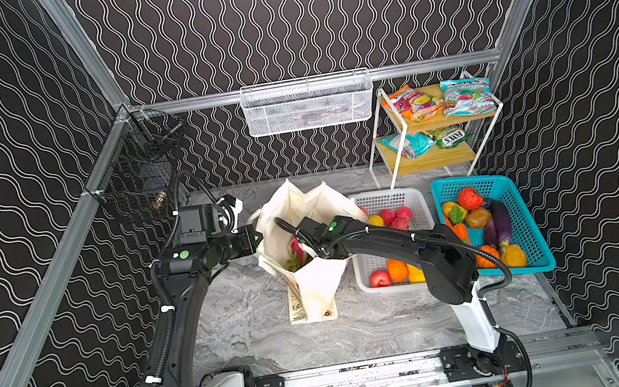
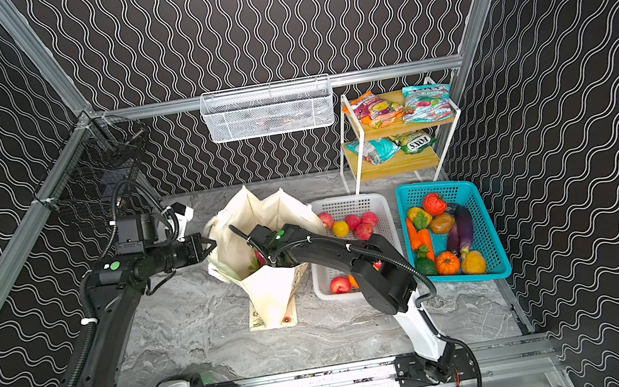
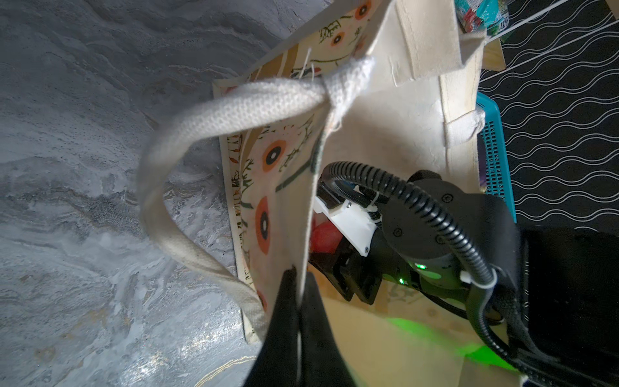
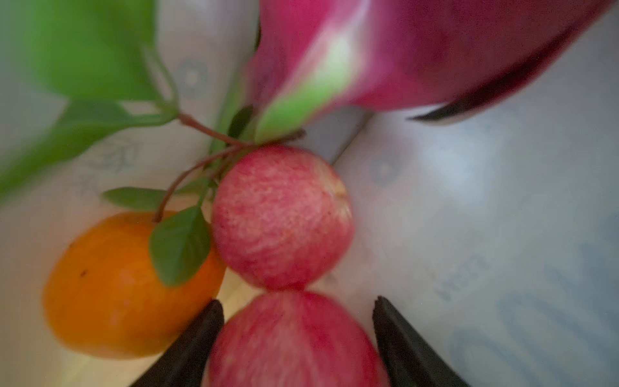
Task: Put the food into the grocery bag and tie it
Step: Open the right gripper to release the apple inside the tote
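Counted inside the grocery bag [image 1: 318,285], standing mid-way across the tabletop [image 1: 259,337] nearer its back edge: one dragon fruit [image 4: 418,50], one orange [image 4: 110,291], two red apples, far apple [image 4: 281,217] touching near apple [image 4: 291,345]. On the bag's rim: left gripper [image 3: 298,295], clamped tight on the cloth. Down in the bag: right gripper [image 4: 296,301], jaws spread astride the near apple, can't tell if actually pinching.

Two baskets toward the right edge, white basket [image 1: 387,192] just beside the bag, teal basket [image 1: 535,251] beyond. Plenty of bare tabletop along the front and left edges.
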Motion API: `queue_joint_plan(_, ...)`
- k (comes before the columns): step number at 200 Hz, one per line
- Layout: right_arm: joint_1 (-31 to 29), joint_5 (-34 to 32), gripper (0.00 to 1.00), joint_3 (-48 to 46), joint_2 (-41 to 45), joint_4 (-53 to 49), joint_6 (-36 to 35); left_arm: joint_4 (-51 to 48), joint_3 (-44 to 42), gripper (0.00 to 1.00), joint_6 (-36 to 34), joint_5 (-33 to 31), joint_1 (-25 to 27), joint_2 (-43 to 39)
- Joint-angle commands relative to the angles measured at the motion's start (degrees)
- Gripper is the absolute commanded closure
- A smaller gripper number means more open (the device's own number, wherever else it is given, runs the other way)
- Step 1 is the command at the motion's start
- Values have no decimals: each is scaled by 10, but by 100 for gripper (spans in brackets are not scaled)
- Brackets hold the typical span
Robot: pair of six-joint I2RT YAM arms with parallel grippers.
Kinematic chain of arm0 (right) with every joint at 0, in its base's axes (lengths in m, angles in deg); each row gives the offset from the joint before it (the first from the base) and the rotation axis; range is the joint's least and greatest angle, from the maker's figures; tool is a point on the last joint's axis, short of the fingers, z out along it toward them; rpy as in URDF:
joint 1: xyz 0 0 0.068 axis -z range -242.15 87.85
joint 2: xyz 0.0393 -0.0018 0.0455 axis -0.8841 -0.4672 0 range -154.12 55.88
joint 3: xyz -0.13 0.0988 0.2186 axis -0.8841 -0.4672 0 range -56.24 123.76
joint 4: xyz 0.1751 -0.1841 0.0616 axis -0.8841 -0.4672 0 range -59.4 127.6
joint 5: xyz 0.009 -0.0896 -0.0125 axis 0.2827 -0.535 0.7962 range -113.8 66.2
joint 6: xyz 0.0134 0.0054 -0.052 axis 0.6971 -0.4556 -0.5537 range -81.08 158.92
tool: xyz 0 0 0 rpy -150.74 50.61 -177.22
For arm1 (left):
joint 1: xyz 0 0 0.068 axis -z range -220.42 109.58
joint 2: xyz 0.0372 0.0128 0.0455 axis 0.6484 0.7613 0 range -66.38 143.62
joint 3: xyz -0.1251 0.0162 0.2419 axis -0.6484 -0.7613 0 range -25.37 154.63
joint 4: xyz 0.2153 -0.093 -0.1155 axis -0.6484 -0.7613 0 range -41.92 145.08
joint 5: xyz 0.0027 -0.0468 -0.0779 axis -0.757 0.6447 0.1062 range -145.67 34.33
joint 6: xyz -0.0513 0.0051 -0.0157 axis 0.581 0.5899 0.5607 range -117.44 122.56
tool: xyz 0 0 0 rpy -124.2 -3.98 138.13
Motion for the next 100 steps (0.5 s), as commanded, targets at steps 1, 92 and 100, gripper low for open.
queue_joint_plan(1,0,-13,24,3,1,2,-5,-2,1,100,-7,-1,0,-6)
queue_joint_plan(92,0,-32,4,28,11,-1,0,5,-4,100,-5,1,0,-6)
queue_joint_plan(100,0,-32,2,33,10,-3,0,6,-6,100,-5,2,0,-6)
